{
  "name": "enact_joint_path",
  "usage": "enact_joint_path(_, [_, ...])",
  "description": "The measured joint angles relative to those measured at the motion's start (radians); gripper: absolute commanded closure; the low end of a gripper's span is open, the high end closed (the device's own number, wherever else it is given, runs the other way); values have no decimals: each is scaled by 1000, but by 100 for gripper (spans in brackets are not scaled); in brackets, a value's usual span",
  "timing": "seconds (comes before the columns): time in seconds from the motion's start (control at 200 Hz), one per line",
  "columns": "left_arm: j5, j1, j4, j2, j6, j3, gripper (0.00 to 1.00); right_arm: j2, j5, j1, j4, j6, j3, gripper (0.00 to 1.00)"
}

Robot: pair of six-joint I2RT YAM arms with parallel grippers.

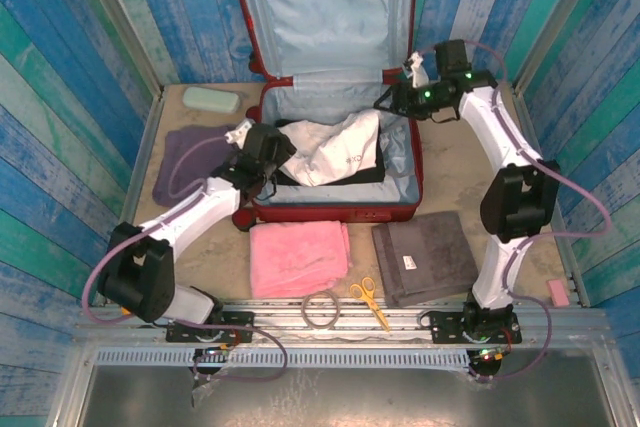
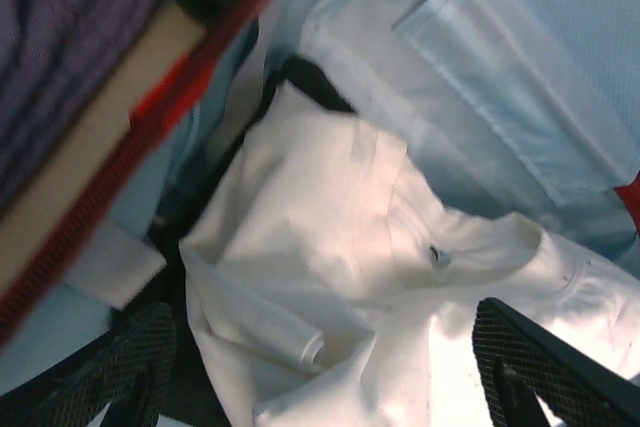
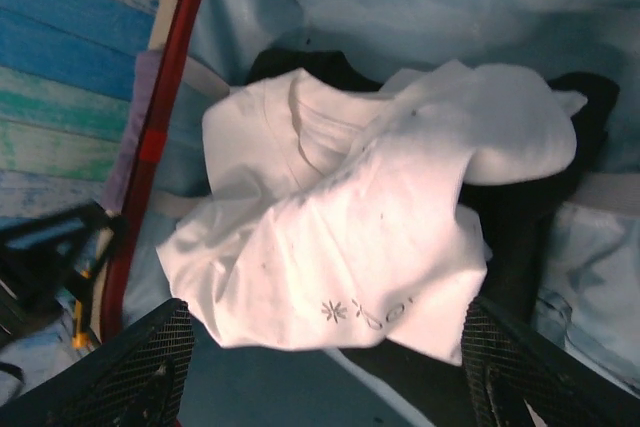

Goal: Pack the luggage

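Left hand is spread wide with nothing between the fingers, hanging just inside the left rim of the open luggage. Right hand is spread too and empty, up over the far right corner of it. Under both lies a crumpled white T-shirt, loose on top of something black in the base half. The luggage sits mid-bench, lid standing upright at the back with its pale blue lining facing forward. On the bench in front of it are a folded pink towel and a grey towel, with yellow-handled scissors and a greyish ring nearer the edge. A purple cloth and a pale green case are off to the left
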Motion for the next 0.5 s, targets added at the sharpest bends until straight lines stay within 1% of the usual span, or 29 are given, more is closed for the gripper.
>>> enact_joint_path(0.085, [-47, 0, -6, -41, 73, 9, 23, -32, 24, 18, -18, -63, -61, 30])
enact_joint_path(0.155, [-68, 0, 1, -82, 134, 9, 27, -40, 42, 39, -32, -100, -111, 33])
enact_joint_path(0.22, [-71, 0, 28, -121, 181, 7, 30, -33, 48, 55, -50, -118, -144, 39])
enact_joint_path(0.29, [-50, 0, 62, -150, 219, 7, 36, -16, 59, 67, -68, -126, -164, 42])
enact_joint_path(0.366, [-5, 0, 85, -159, 243, 14, 41, 9, 73, 79, -73, -129, -178, 44])
enact_joint_path(0.501, [92, 0, 102, -145, 250, 26, 44, 52, 108, 100, -64, -126, -195, 45])
